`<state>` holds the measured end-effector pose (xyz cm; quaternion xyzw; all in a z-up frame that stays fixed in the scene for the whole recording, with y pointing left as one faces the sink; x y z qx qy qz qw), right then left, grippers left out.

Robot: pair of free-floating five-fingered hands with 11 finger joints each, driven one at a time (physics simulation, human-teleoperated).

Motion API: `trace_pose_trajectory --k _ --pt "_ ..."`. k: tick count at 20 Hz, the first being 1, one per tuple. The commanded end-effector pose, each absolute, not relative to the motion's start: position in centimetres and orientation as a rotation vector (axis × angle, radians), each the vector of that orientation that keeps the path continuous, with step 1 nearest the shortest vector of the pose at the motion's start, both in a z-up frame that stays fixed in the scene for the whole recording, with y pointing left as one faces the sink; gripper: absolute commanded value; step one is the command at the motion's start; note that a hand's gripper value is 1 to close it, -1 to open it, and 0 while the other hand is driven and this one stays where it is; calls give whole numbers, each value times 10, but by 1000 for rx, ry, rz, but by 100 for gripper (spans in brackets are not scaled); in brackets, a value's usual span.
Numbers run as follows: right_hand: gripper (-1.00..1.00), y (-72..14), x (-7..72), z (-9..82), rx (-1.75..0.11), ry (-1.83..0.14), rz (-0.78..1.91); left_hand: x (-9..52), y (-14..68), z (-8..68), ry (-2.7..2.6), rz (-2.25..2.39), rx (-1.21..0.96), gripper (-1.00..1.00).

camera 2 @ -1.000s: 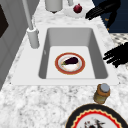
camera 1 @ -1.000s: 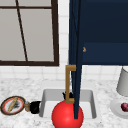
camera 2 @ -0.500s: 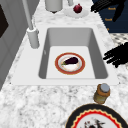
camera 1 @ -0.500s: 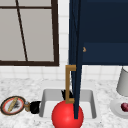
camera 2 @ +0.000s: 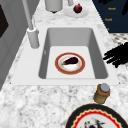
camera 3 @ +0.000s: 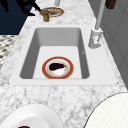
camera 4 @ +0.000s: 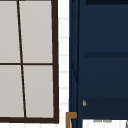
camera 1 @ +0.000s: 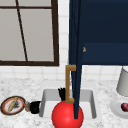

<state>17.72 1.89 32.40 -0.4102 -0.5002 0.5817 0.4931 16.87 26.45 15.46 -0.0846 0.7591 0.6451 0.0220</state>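
My left hand hangs by a small brown jar on the counter left of the sink. In the right side view the left hand shows straight, spread fingers just off the jar. My right hand rises over the sink, close beside the brass handle of the open navy cabinet door; whether it touches the handle I cannot tell. In the left side view the left hand floats at the sink's front rim, fingers straight. A red-rimmed plate with an eggplant lies in the sink.
A red ball sits low in the front view, before the sink. A patterned plate lies left of the jar. At the right stand a grey canister and a white plate with a dark red fruit. The faucet stands behind the sink.
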Motion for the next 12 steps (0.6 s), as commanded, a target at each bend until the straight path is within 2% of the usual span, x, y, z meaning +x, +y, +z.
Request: trace_pose_trajectory --k 1,12 --pt "-100 22 172 347 -995 -1213 1411 169 265 155 2352 1999 -262 0" --pt "-100 23 129 416 -944 -1173 1416 169 265 155 2352 1999 -262 0"
